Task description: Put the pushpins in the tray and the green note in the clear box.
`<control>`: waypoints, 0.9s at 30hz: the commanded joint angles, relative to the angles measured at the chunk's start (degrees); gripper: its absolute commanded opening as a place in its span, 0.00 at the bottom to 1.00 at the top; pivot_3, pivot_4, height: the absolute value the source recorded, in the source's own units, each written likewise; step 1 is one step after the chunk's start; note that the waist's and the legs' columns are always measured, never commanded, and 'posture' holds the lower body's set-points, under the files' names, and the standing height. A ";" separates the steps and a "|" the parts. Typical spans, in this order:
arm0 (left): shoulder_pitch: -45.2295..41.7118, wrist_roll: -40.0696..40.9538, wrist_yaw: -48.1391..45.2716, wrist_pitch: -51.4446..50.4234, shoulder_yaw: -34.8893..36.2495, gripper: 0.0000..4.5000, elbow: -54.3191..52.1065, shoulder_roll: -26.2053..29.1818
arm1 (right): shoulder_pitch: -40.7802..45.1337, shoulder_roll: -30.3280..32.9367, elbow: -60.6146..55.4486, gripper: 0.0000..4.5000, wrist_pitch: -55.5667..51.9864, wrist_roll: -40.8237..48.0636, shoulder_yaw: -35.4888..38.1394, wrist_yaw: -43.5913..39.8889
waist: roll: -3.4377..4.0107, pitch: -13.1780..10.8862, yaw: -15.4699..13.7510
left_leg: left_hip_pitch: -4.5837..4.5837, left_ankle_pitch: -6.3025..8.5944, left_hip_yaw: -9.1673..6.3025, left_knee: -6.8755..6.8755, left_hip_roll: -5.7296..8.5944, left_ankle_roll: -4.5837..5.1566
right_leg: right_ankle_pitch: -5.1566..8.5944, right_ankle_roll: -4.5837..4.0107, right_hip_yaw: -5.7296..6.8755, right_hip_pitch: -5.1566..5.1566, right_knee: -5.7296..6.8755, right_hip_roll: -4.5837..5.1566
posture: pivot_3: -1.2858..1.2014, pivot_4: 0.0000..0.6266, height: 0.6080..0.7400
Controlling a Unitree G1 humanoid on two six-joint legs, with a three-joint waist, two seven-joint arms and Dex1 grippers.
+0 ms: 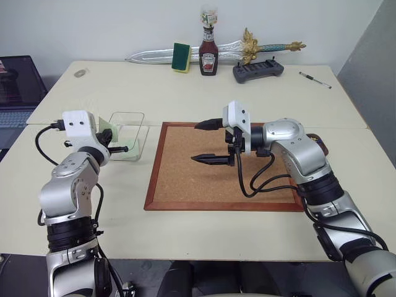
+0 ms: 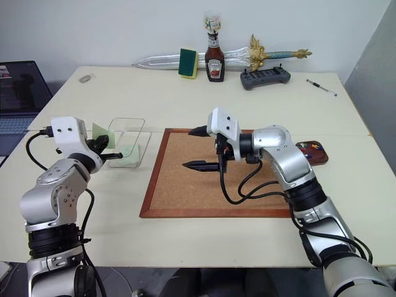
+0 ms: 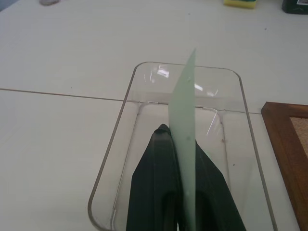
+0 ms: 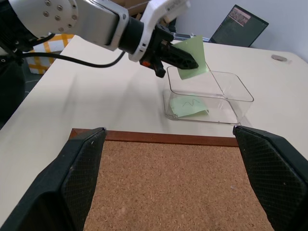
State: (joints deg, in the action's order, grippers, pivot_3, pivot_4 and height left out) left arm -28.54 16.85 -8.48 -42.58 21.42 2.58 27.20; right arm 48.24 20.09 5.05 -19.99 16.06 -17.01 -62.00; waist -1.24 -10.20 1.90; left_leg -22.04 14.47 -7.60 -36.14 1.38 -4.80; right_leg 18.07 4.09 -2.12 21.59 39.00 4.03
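We have the green note (image 4: 192, 58) pinched upright in our left claw (image 1: 121, 148), whose fingers are shut on its lower edge, and it hangs over the near end of the clear box (image 1: 128, 134), not yet let go. A second pale green note (image 4: 189, 106) already lies flat on the floor of that box, so the note half of the job looks nearly finished: what remains there, we judge, is to lower a little and release. Our right claw (image 1: 212, 142) hovers over the cork board (image 1: 185, 179) with its jaws spread wide and nothing between them, pointing across toward the box. The board itself shows bare cork with no pins standing in it that we can make out. The tray (image 2: 312, 152) sits on the surface just past the board's right edge, partly hidden behind our right forearm, and small coloured specks show inside it; these are probably the pushpins (image 2: 314, 147), though they are too small for us to count or be sure that all are in. If so, the pin half is done, and only dropping the held note is left.
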 commanded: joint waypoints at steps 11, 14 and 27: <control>-3.45 -0.28 -2.30 3.49 -0.30 0.56 2.16 1.66 | -2.19 -0.16 -4.80 1.00 -1.59 0.52 2.04 2.48 | 0.00 0.00 0.52 | -0.06 0.00 0.03 0.02 -0.01 0.00 | -0.01 -0.02 -0.03 0.14 0.04 0.00 | 0.52 0.24 1.00; -3.31 -0.02 -2.46 3.50 -0.37 0.69 1.50 1.54 | -2.47 -0.29 -4.98 1.00 -1.54 0.51 2.29 3.31 | 0.00 0.00 0.55 | -0.06 0.00 0.02 0.02 -0.01 0.00 | -0.01 -0.02 -0.02 0.14 0.05 0.00 | 0.52 0.24 1.00; 1.46 6.27 -16.62 4.55 -4.27 0.98 -14.06 6.00 | -7.47 3.45 -7.12 1.00 -4.89 1.66 9.93 10.20 | 0.00 0.00 0.49 | -0.11 0.00 0.04 0.03 0.00 0.00 | -0.02 -0.03 -0.05 0.15 0.03 0.01 | 0.52 0.24 1.00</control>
State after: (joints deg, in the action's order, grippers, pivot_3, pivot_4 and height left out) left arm -27.69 20.28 -23.16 -36.57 15.87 -7.27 32.43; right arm 41.44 21.62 1.10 -22.90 16.08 -10.69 -52.22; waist -1.24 -10.20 2.39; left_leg -22.17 14.47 -7.55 -36.11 1.39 -4.79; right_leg 18.05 4.06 -2.19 21.73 39.02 4.05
